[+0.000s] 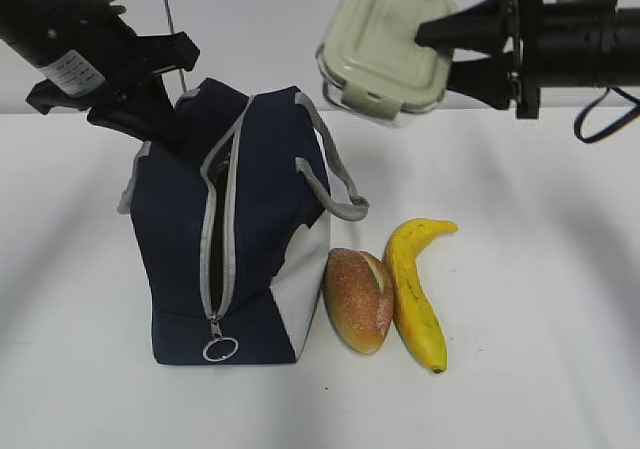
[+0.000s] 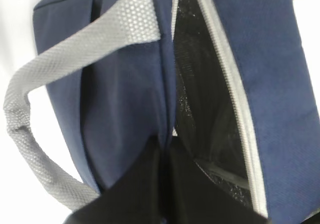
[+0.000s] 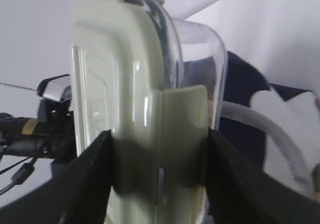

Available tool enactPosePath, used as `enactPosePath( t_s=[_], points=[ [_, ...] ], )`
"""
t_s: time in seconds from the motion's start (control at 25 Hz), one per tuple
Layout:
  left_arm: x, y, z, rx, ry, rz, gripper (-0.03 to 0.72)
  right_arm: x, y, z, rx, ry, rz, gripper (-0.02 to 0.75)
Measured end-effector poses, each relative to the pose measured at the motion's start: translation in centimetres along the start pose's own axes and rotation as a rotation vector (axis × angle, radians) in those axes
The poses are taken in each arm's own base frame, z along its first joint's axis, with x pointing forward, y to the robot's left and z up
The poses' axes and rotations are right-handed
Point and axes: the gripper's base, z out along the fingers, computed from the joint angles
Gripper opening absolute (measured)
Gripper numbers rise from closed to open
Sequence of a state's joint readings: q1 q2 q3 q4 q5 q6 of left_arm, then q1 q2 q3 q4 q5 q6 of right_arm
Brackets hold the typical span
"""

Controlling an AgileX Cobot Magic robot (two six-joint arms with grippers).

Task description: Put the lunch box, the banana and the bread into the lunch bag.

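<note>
The right claw [image 1: 440, 54] is gripping the box [image 1: 385, 47] by one end, a finger on the lid and a finger on the clear base, and is holding it in the air, tilted, lid towards the exterior camera. The bag [image 1: 235, 239] is standing below and to the left of that claw, its zipper run open down the front, with the ring pull [image 1: 220, 349] lying at the bottom end. The left claw [image 1: 150, 94] is sitting at the bag's far top corner; in its wrist view its dark fingers [image 2: 150, 189] appear pinched on the fabric edge beside the slit, holding the mouth apart, though the contact itself is blurred.

To do this step well, I judge the box should be travelling left until it is hanging over the gap, then turning so its narrow side is leading in, since the slit is looking slim against the box. The left claw ought to be pulling the edge wider as the box is coming down, and the handle [image 1: 335, 169] nearest the right claw needs avoiding.

Inside the bag, only dark, shiny lining [image 2: 205, 109] is showing; nothing is in it that I can see. The box is looking empty through its clear wall. The bread [image 1: 358, 299] and banana [image 1: 415, 289] are lying touching, below the right claw, just right of the bag.
</note>
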State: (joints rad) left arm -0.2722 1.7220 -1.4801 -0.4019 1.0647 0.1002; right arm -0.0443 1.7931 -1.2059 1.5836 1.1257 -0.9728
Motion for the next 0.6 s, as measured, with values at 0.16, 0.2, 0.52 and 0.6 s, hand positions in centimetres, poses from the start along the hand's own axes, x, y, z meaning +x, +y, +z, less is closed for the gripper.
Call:
enactPosePath(
  t_s=[0.16, 0.2, 0.52, 0.6],
  points=[
    [-0.1, 0.0, 0.0, -0.001, -0.011, 0.0, -0.003, -0.1, 3.0, 2.2, -0.018, 0.112, -0.016, 0.387],
    [-0.1, 0.0, 0.0, -0.001, -0.012, 0.0, -0.003, 0.1, 3.5, 2.8, -0.013, 0.139, -0.017, 0.387],
    [-0.1, 0.0, 0.0, -0.002, -0.016, 0.003, -0.003, 0.6, 5.2, 5.6, 0.069, 0.172, -0.003, 0.386],
    [-0.1, 0.0, 0.0, -0.002, -0.016, 0.003, -0.003, 0.8, 4.9, 6.2, 0.074, 0.178, 0.016, 0.386]
  ],
)
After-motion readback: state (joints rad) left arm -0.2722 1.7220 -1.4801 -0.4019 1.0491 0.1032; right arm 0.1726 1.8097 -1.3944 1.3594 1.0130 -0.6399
